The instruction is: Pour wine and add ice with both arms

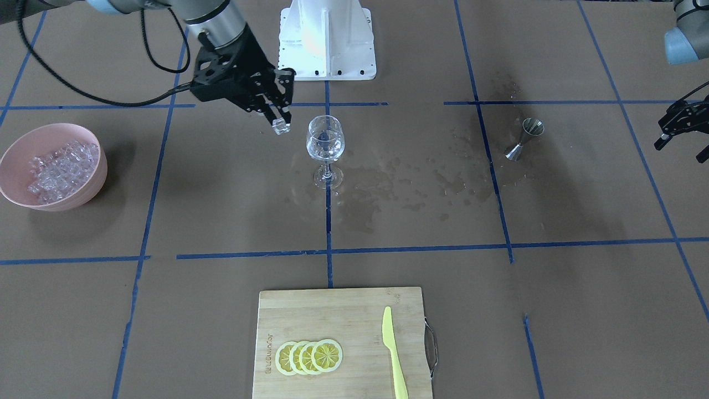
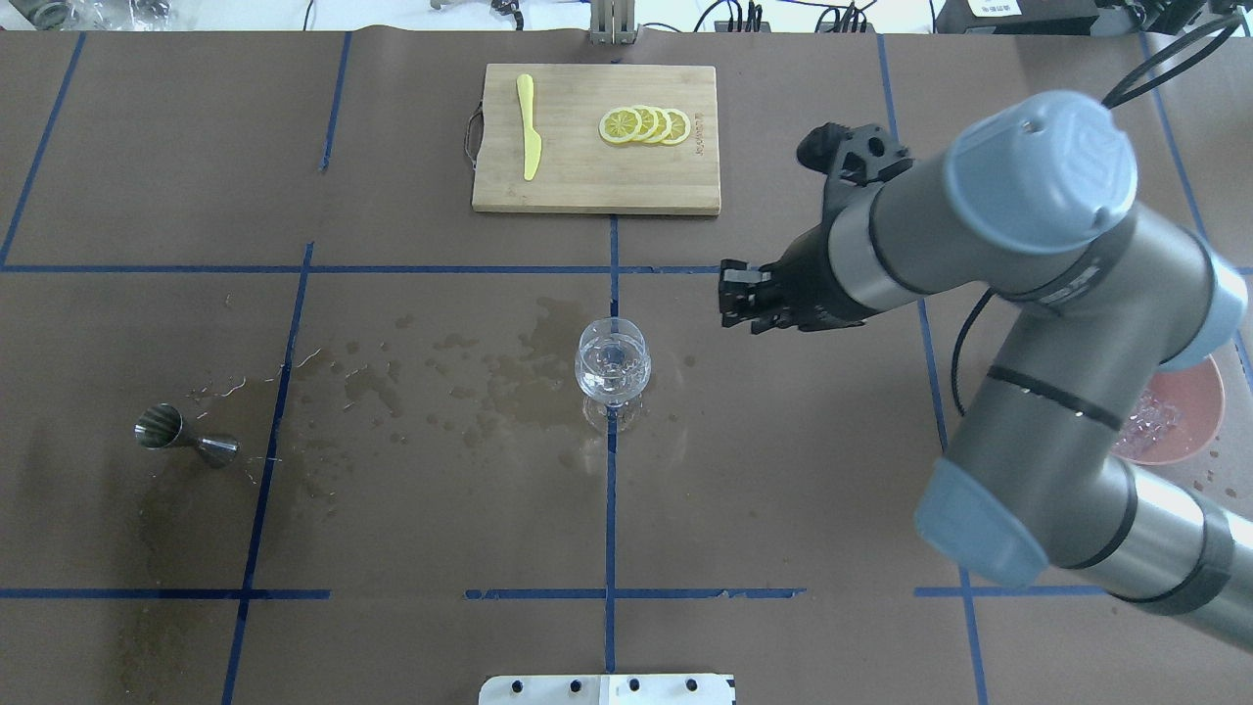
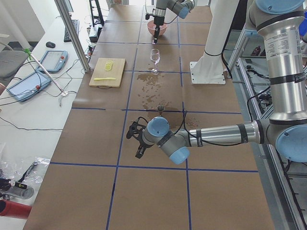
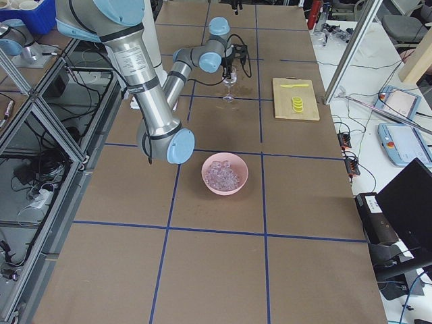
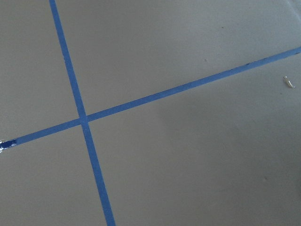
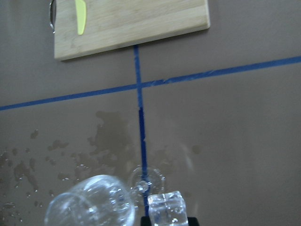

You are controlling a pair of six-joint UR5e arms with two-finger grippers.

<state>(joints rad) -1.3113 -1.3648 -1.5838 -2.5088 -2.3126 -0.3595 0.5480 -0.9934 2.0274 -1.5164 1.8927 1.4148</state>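
Note:
My right gripper [image 1: 278,119] is shut on one clear ice cube [image 1: 282,128] and holds it in the air just beside the rim of the wine glass [image 1: 325,142]. The right wrist view shows the cube [image 6: 167,210] between the fingertips, next to the glass [image 6: 91,205]. The glass stands upright at the table's middle [image 2: 612,367] and seems to hold a little clear wine. The heap of ice [image 1: 61,169] lies in a pink bowl [image 1: 69,202]. My left gripper [image 1: 680,126] hovers over bare table beyond a steel jigger [image 1: 523,139]; it is open.
Wet spill patches [image 1: 399,185] spread between the glass and the jigger. A bamboo cutting board [image 1: 332,316] at the far edge carries lemon slices [image 1: 309,356] and a yellow knife [image 1: 394,354]. The white pedestal base [image 1: 327,39] stands behind the glass.

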